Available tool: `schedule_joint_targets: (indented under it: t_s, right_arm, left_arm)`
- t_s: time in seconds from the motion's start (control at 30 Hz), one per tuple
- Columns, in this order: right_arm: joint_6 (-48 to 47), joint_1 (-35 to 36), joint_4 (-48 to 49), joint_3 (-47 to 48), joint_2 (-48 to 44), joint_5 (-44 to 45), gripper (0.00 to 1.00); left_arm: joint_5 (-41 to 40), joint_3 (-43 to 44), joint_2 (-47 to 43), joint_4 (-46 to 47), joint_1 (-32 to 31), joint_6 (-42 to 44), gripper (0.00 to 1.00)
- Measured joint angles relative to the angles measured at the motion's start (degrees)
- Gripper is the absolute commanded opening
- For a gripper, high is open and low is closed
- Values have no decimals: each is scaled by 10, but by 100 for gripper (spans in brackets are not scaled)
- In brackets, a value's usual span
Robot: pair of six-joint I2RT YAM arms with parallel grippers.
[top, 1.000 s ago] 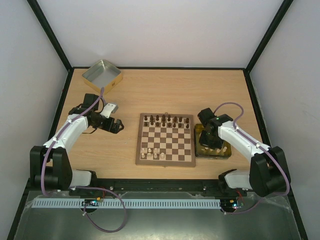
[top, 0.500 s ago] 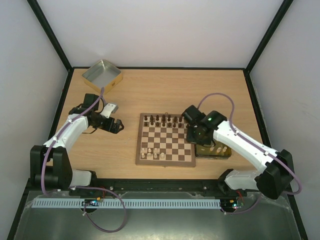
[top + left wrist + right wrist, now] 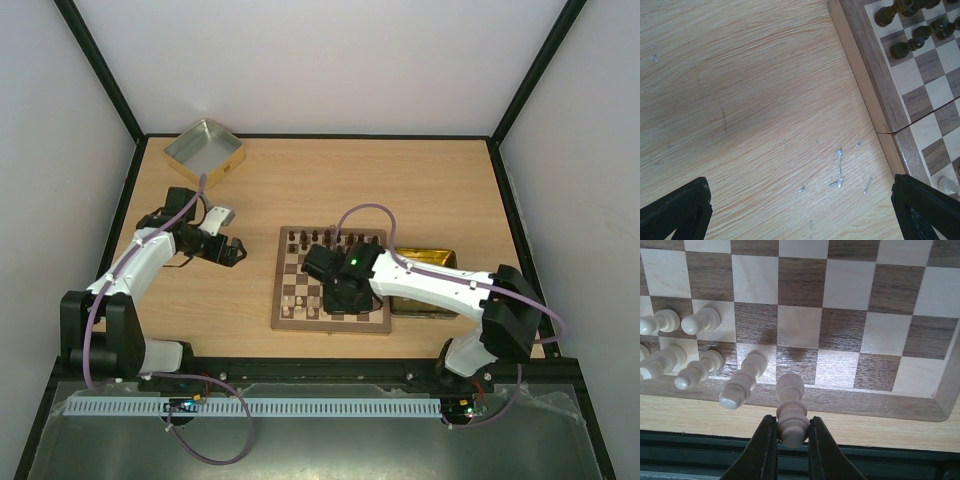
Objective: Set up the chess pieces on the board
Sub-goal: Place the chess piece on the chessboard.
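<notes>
**As the right fingers (image 3: 791, 421) clamp it, a pale piece (image 3: 790, 405) hangs over the board's (image 3: 850, 285) near edge**

Other pale pieces (image 3: 700, 320) stand just beside it on the near rows. Dark pieces (image 3: 318, 238) line the far rows. Left of the board, the left fingers (image 3: 800, 181) are spread wide above the counter (image 3: 740, 100). A gold tin (image 3: 425, 257) lies just beside the board's right side.

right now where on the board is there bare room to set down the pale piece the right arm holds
The near row right of the held pale piece is bare out to the right frame of the board, as are the middle rows. Crowded: the pale pieces left of it and the dark pieces along the far edge.
</notes>
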Motion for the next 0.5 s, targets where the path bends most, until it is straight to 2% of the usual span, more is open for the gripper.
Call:
schedule_joint_targets:
  t_s: [0.5]
  right_arm:
    - [-3,1,18,4,40,-11,8]
  left_arm:
    - [0,0,0,0,6,0,98]
